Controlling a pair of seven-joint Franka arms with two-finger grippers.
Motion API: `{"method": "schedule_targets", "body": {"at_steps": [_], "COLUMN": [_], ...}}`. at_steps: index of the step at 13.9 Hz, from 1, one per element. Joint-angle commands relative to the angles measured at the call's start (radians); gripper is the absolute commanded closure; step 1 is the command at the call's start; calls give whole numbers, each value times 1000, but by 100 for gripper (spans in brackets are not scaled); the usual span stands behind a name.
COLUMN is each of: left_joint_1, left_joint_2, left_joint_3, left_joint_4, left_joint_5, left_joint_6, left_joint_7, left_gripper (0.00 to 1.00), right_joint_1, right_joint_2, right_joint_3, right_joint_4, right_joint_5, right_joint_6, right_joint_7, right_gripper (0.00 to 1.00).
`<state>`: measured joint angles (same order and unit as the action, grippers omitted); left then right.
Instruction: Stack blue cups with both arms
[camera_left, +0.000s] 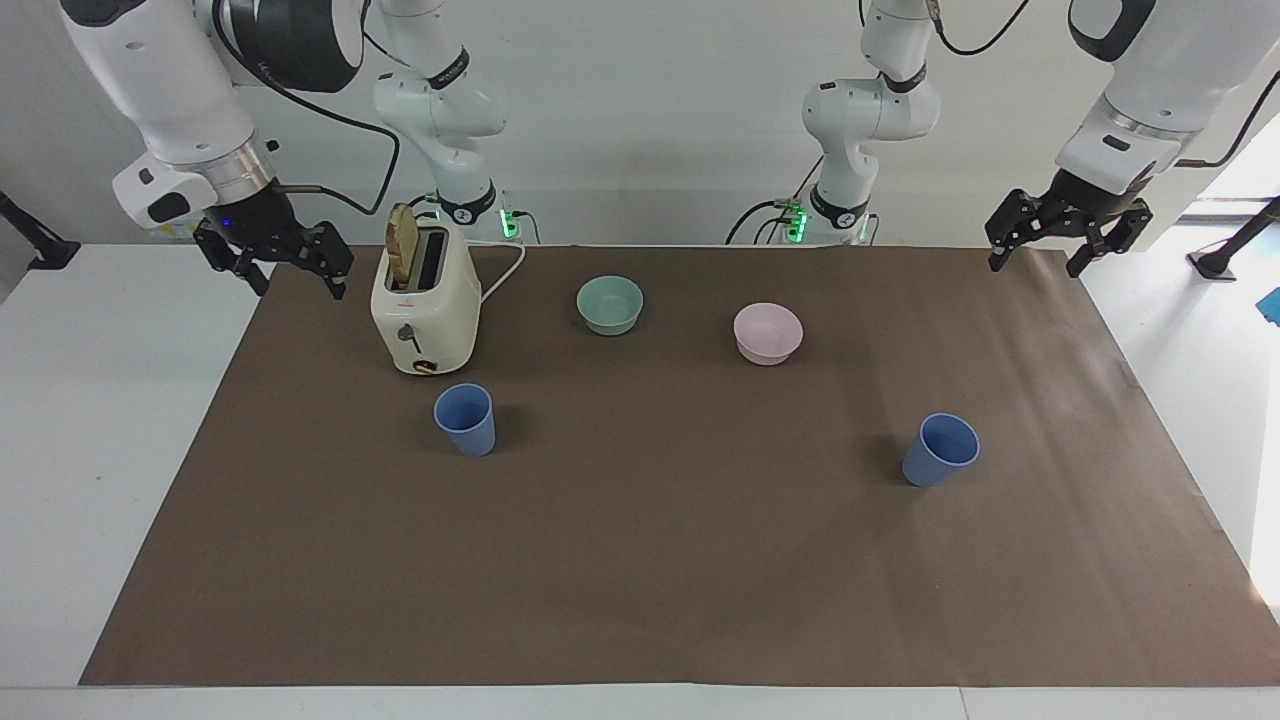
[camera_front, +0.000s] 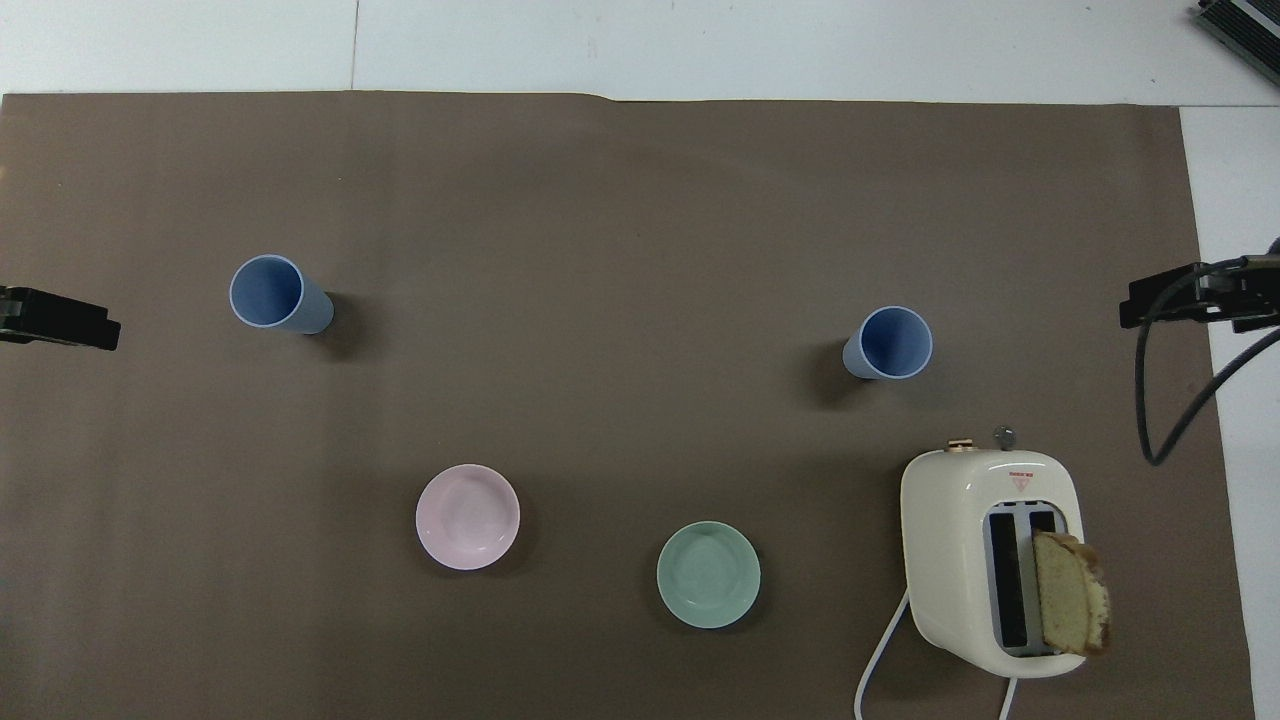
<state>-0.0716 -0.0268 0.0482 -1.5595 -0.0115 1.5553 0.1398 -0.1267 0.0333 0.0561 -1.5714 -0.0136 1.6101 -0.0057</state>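
Two blue cups stand upright and apart on the brown mat. One blue cup (camera_left: 465, 418) (camera_front: 888, 343) is just farther from the robots than the toaster, toward the right arm's end. The other blue cup (camera_left: 940, 450) (camera_front: 268, 293) stands toward the left arm's end. My right gripper (camera_left: 300, 289) (camera_front: 1185, 298) hangs open and holds nothing, over the mat's edge beside the toaster. My left gripper (camera_left: 1035, 265) (camera_front: 60, 320) hangs open and holds nothing, over the mat's edge at its own end. Both are well away from the cups.
A cream toaster (camera_left: 425, 310) (camera_front: 990, 560) with a bread slice sticking up stands near the right arm, its white cord trailing. A teal bowl (camera_left: 610, 304) (camera_front: 708, 574) and a pink bowl (camera_left: 768, 333) (camera_front: 467, 516) sit nearer to the robots than the cups.
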Motion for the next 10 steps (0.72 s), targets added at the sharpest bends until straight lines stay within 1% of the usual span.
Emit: {"method": "schedule_targets", "body": {"at_steps": [1, 10], "left_joint_1": [-1, -1], "left_joint_2": [-2, -2], "left_joint_3": [1, 2], "left_joint_4": [13, 13], "left_joint_5": [13, 13], "left_joint_6": [-18, -20], "left_joint_7": [-8, -8], "left_gripper": [0, 0], "right_joint_1": [-19, -19], "right_joint_2": [-29, -46], "right_joint_3": [10, 10], "right_joint_4": [-36, -65], "right_joint_5": [-3, -3], "right_joint_6": [19, 41], "right_joint_7": [-13, -20], "right_gripper": [0, 0]}}
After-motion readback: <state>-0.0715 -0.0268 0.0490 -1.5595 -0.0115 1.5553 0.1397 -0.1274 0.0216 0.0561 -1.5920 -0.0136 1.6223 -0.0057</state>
